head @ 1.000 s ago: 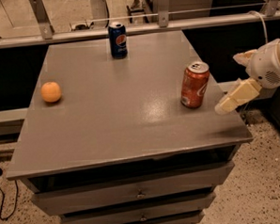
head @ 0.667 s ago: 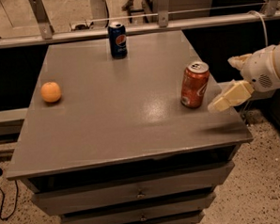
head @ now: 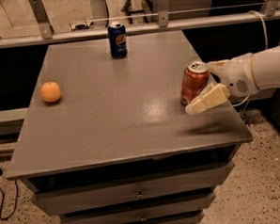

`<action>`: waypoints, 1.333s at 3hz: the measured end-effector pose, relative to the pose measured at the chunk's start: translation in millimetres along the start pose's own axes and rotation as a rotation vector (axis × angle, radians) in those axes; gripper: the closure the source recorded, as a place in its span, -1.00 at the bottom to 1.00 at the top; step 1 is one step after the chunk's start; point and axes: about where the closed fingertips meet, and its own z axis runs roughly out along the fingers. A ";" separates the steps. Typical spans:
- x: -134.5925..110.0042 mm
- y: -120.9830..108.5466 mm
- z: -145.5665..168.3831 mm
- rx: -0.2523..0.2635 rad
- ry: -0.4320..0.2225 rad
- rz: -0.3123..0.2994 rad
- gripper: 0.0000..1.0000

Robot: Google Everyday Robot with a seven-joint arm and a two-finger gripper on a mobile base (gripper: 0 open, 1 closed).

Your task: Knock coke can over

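The coke can, red-orange with a silver top, stands upright near the right edge of the grey table. My gripper reaches in from the right at can height. It is open: the cream near finger lies against the can's lower front right side, and the far finger sits behind the can's top. Whether the far finger touches the can I cannot tell.
A dark blue Pepsi can stands at the table's far edge. An orange fruit lies at the left. A metal rail runs behind the table. Drawers sit below the top. Speckled floor lies to the right.
My gripper has moved left from beside the table edge onto the coke can's right side. The can still stands in the same spot.
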 end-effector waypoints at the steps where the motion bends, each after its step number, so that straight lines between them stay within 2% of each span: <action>1: -17.0 19.2 22.8 -0.054 -0.048 0.004 -1.00; 2: -28.9 32.4 37.5 -0.090 -0.078 0.006 -1.00; 3: -65.6 64.0 51.7 -0.157 -0.105 -0.003 -1.00; 4: -117.1 98.4 65.7 -0.218 -0.126 -0.011 -1.00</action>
